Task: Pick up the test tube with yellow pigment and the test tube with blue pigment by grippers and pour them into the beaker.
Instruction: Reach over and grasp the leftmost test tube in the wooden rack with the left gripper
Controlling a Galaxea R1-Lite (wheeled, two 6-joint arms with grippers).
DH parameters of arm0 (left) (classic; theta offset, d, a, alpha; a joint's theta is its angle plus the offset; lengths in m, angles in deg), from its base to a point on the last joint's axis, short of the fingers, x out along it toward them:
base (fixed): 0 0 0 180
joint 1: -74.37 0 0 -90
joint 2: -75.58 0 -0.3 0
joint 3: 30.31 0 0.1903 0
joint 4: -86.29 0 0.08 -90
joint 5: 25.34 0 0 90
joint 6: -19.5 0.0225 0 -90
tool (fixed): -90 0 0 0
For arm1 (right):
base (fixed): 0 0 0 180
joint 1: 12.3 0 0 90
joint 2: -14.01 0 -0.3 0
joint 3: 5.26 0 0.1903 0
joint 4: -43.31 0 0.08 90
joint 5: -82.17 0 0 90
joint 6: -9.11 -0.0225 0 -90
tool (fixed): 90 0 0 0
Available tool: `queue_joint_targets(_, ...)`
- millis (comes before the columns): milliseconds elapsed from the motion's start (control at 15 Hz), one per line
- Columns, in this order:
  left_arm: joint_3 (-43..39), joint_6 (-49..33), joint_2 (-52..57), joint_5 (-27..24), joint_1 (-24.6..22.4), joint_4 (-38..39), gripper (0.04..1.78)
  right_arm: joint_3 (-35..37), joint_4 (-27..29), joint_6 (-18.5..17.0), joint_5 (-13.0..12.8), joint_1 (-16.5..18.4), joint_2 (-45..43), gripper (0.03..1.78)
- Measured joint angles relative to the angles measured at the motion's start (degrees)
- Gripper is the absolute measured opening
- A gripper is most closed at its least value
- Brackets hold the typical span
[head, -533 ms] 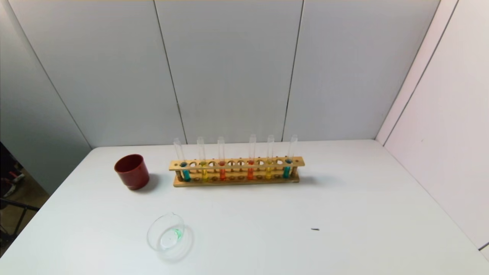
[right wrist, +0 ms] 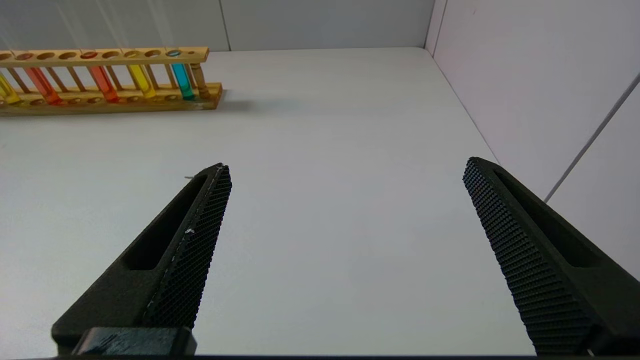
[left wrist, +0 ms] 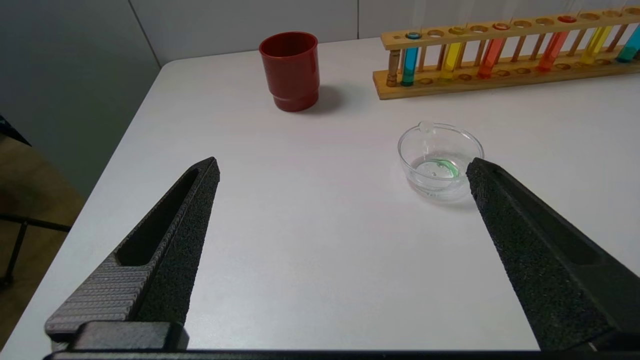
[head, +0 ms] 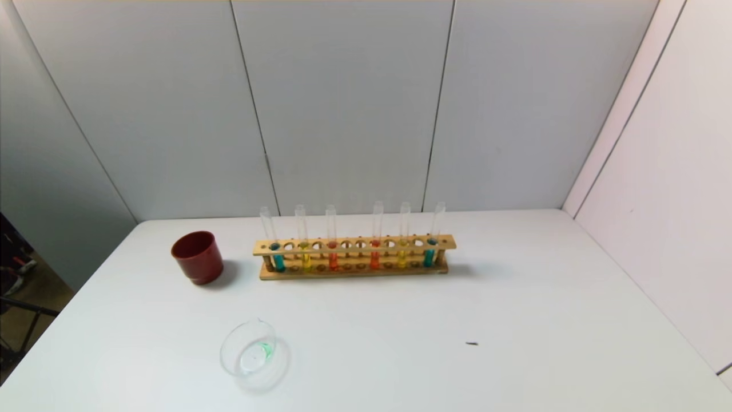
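A wooden rack [head: 354, 273] stands at the table's back with several upright tubes. Blue tubes [head: 278, 260] [head: 429, 256] stand at its two ends, yellow tubes [head: 306, 260] [head: 402, 258] just inside them, and orange-red tubes in the middle. The clear beaker [head: 249, 348] sits front left with a green trace at its bottom; it also shows in the left wrist view [left wrist: 440, 160]. My left gripper [left wrist: 342, 167] is open and empty, raised above the table's front, short of the beaker. My right gripper [right wrist: 345, 167] is open and empty over bare table at the front right. Neither arm shows in the head view.
A dark red cup [head: 198, 257] stands left of the rack. A small dark speck [head: 471, 343] lies on the white table [head: 514, 320] at front right. Grey walls close the back and right; the table's left edge drops off.
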State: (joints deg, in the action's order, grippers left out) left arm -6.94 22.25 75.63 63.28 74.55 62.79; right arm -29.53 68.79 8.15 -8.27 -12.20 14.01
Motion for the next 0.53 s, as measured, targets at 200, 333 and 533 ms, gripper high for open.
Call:
queue_joint_targets(200, 0.0, 0.5, 0.0, -0.1, 0.0, 0.0, 1.74, 0.0, 0.0, 0.0, 0.0, 0.0, 0.0, 1.7)
queue_joint_targets(333, 0.4, 1.3, 0.0, -0.6, 0.0, -1.0, 1.74, 0.0, 0.0, 0.0, 0.0, 0.0, 0.0, 1.7)
queue_joint_targets(533, 4.6, 3.1, -1.7, -3.4, 0.0, -3.7, 1.74, 0.0, 0.0, 0.0, 0.0, 0.0, 0.0, 1.7)
